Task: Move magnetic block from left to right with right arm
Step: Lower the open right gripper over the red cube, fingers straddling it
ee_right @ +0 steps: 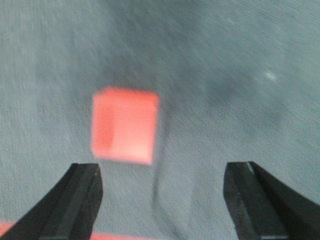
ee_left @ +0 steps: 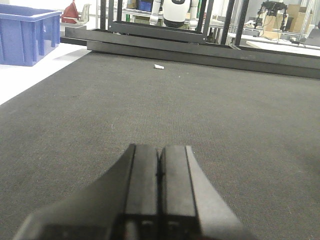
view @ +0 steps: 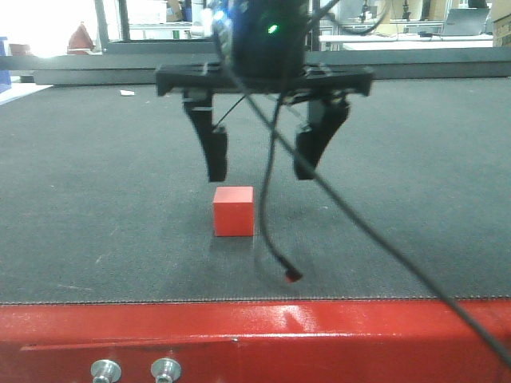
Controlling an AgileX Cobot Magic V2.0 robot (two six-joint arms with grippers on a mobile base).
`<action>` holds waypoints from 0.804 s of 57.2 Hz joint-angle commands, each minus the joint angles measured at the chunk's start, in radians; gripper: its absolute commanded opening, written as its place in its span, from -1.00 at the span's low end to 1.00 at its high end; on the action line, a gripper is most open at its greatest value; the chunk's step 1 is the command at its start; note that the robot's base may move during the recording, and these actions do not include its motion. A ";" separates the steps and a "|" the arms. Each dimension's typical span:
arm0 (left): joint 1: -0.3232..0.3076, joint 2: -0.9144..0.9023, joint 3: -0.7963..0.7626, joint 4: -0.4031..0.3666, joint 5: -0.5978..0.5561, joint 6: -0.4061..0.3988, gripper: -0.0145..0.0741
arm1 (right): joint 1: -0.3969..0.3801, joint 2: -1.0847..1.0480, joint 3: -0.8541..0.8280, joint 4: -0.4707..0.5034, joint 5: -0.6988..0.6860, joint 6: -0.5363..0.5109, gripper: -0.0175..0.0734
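Note:
The magnetic block [view: 233, 211], a small red cube, rests on the dark mat near the front of the table. My right gripper [view: 262, 171] hangs open just above and behind it, its two dark fingers spread under a wide black crossbar [view: 263, 77]. In the right wrist view the block [ee_right: 125, 125] lies ahead of the open gripper [ee_right: 162, 172], nearer the left finger, with nothing between the fingers. In the left wrist view my left gripper [ee_left: 160, 150] is shut and empty, well above the mat.
A thin black cable [view: 275, 199] dangles from the right arm to the mat beside the block. The glossy red table edge [view: 255, 331] runs along the front. A blue bin [ee_left: 27, 37] stands at the far left, a small white scrap [ee_left: 159, 66] lies on the mat.

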 commanded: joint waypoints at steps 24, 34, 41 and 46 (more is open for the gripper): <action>-0.004 -0.011 0.010 0.000 -0.076 0.000 -0.96 | 0.006 0.040 -0.105 0.009 -0.017 0.026 0.71; -0.004 -0.011 0.010 0.000 -0.076 0.000 -0.96 | 0.006 0.040 -0.105 0.009 -0.041 0.041 0.71; -0.004 -0.011 0.010 0.000 -0.076 0.000 -0.96 | 0.006 0.049 -0.105 0.009 -0.052 0.041 0.71; -0.004 -0.011 0.010 0.000 -0.076 0.000 -0.96 | 0.006 0.061 -0.105 0.009 -0.053 0.041 0.71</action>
